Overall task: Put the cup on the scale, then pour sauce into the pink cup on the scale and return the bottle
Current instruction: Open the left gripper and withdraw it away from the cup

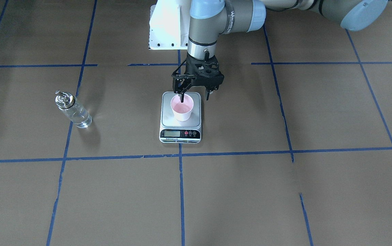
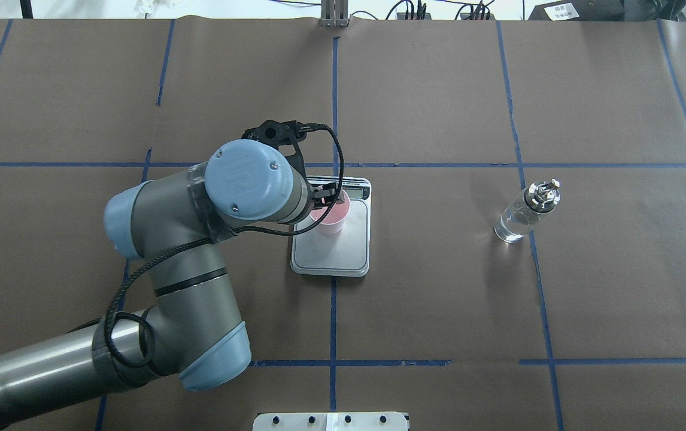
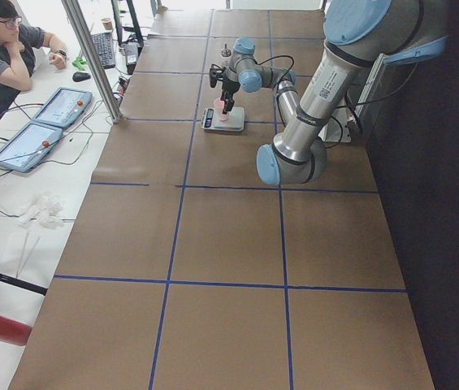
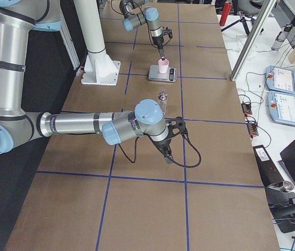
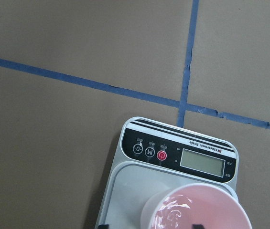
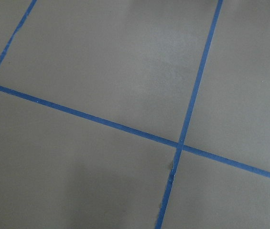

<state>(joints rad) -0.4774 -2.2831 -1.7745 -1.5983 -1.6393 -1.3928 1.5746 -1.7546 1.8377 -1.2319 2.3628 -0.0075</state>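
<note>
**Cup** (image 1: 182,108). Small, tapered, pale pink inside and whitish outside. Stood upright, mouth up, on the silver plate of the scale (image 1: 168,114), toward the plate's half farthest from the display and inside its edges.

**Scale.** Lay flat on the table (image 1: 285,191), astride one of the blue tape lines (image 1: 181,191) and just short of a crossing. Display and buttons faced away from the robot. Digits not legible.

**Left gripper** (image 1: 195,98). Hung straight down over the cup with jaws apart, clamped on nothing. One finger dipped just inside the rim, the other outside the cup over the plate's edge. Contact with the cup wall could not be told.

**Bottle** (image 1: 73,111). Clear glass with a silver pourer cap. Stood upright on the table on the robot's right side, well apart from the scale and both grippers. Held clear sauce (image 1: 81,119), barely visible in the lower part.

**Right gripper** (image 4: 167,152). Hung low over the table, well apart from bottle and scale. Seen from the side only, so jaw state could not be told.
</note>
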